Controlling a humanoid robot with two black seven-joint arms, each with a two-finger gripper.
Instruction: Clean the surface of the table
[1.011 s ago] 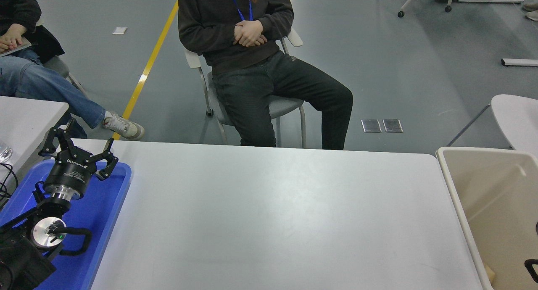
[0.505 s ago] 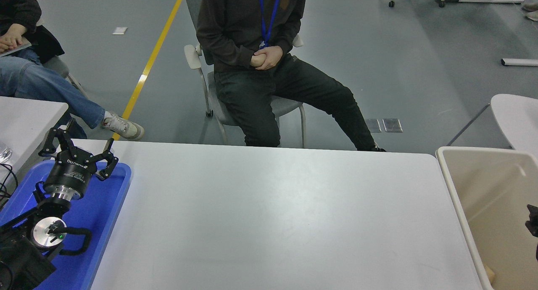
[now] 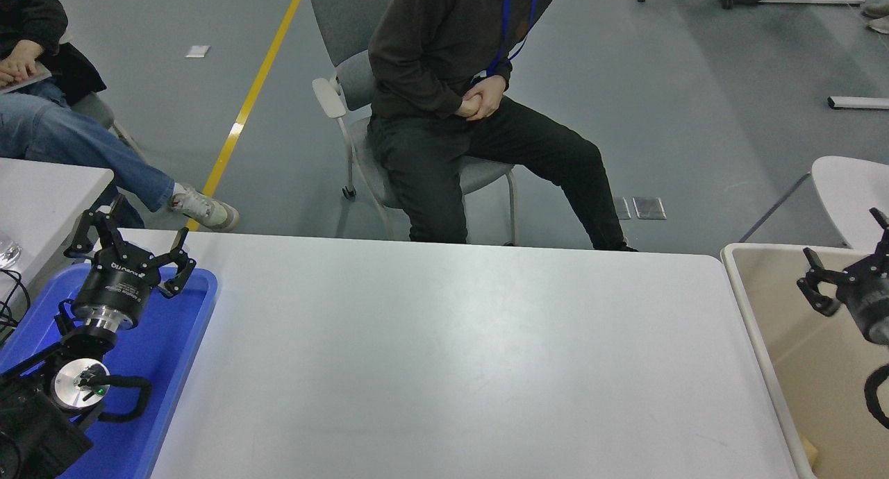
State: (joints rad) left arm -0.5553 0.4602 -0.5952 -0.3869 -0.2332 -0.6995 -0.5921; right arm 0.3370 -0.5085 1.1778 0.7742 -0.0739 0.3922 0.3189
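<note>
The table surface [image 3: 458, 354] is a wide matte white-grey top filling the middle of the head view, with nothing lying on it. My right gripper [image 3: 844, 253] hangs open and holding nothing at the right edge, above the beige bin [image 3: 753, 305]. My left gripper [image 3: 128, 239] is parked open over the blue tray [image 3: 173, 347] at the lower left, with nothing between its fingers.
A person [image 3: 458, 111] in dark clothes sits on a chair just beyond the far edge, leaning to the right. Another person's legs [image 3: 90, 160] show at the upper left. A smaller white table [image 3: 42, 201] stands at the left, and a rounded one [image 3: 851, 194] at the right.
My right arm has risen into view over the beige bin from the lower right edge. The seated person has leaned and shifted to the right. The left arm has not moved.
</note>
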